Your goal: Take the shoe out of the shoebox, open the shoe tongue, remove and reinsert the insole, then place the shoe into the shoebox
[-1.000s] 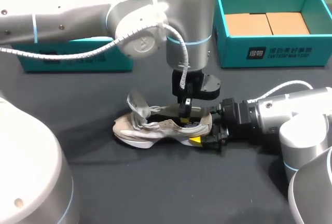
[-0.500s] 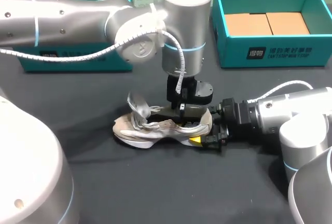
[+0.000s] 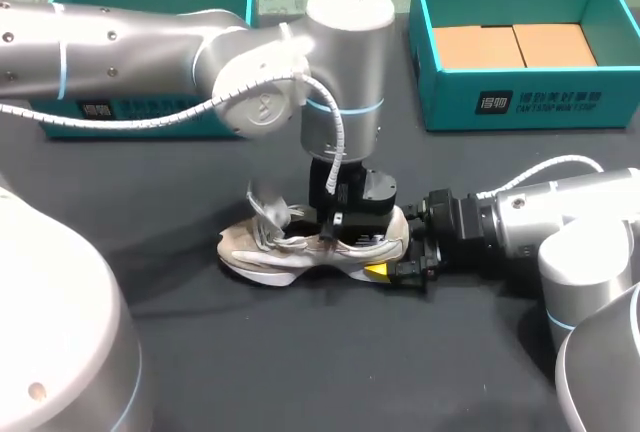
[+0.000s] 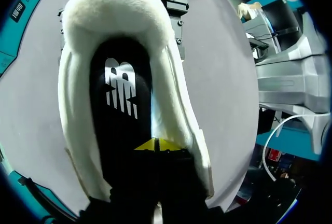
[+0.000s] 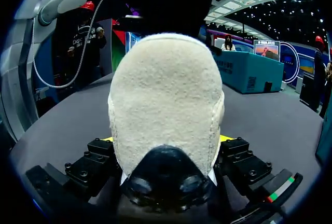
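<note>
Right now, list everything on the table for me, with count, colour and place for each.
White-and-beige laced sneaker: one, mid-table, upright on its sole.
Black flat insole: one, white logo, inside the sneaker.
Open teal cardboard shoebox: one, back right.
Brown cardboard pieces: two, side by side in that shoebox.
Second teal cardboard box: one, back left, partly behind the left arm.
Black table: one, under everything.
Left claw: one, yellow-tipped, down in the sneaker's opening, shut above the insole.
Right claw: one, yellow-tipped, shut on the sneaker's heel.

Black table [image 3: 300,372]: shoe [image 3: 262,257], two teal shoeboxes [image 3: 510,104]
</note>
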Motion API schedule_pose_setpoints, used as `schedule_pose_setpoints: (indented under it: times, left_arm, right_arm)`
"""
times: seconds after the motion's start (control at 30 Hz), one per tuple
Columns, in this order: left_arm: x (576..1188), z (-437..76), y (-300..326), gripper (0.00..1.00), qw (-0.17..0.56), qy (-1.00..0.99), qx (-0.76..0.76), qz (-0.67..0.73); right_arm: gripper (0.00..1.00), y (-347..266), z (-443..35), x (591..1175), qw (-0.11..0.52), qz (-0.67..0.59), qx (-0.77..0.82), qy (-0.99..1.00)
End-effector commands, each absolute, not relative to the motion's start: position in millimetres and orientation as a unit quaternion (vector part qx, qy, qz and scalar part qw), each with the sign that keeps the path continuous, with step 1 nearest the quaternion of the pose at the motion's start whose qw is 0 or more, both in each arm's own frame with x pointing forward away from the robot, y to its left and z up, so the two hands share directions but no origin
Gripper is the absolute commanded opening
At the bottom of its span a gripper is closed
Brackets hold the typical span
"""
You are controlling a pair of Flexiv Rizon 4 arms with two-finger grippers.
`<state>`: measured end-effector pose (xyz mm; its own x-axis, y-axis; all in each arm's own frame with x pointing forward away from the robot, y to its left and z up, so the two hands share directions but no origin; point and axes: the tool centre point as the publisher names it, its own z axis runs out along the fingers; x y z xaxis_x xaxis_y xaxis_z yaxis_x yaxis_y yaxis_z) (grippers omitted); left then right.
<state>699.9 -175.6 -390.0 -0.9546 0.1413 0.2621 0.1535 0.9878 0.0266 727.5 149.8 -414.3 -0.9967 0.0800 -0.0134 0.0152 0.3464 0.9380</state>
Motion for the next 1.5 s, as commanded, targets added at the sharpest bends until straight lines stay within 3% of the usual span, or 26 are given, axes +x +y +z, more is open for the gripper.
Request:
schedule_pose_setpoints:
  times: [0.03,0.2,0.3,0.37,0.73,0.93,1.07,1.1,1.33,1.5]
  left_arm:
    - [697.6,-391.5,-167.9,0.00,0.126,-0.989,-0.075,-0.015]
    - [695.8,-394.9,-165.2,0.25,0.119,-0.990,-0.076,-0.009]
    - [693.3,-396.1,-165.4,0.35,0.104,-0.991,-0.078,-0.007]
    - [692.5,-397.7,-166.6,0.36,0.096,-0.992,-0.078,-0.006]
    - [709.0,-418.6,-178.2,0.34,0.000,-0.999,-0.054,-0.004]
    - [722.7,-421.1,-181.7,0.26,-0.020,-0.999,-0.040,-0.014]
    - [729.1,-423.2,-181.3,0.13,-0.021,-0.999,-0.031,-0.018]
    - [731.0,-423.6,-180.5,0.01,-0.021,-0.999,-0.028,-0.019]
    - [740.0,-420.7,-174.7,0.00,-0.008,-1.000,-0.014,-0.012]
    - [744.7,-410.6,-166.5,0.00,0.041,-0.999,-0.015,0.022]
  right_arm:
    - [0.00,151.8,-416.6,726.3,0.028,0.569,0.029,0.821]
    - [0.00,151.8,-416.6,726.3,0.028,0.569,0.029,0.821]
    - [0.00,151.8,-416.6,726.3,0.028,0.569,0.029,0.821]
    - [0.00,151.8,-416.6,726.3,0.028,0.569,0.029,0.821]
    - [0.00,151.8,-416.6,726.3,0.028,0.569,0.029,0.821]
    - [0.00,151.8,-416.6,726.3,0.028,0.569,0.029,0.821]
    - [0.00,151.8,-416.6,726.3,0.028,0.569,0.029,0.821]
    - [0.00,151.8,-416.6,726.3,0.028,0.569,0.029,0.821]
    - [0.00,151.8,-416.6,726.3,0.028,0.569,0.029,0.821]
    - [0.00,151.8,-416.6,726.3,0.028,0.569,0.029,0.821]
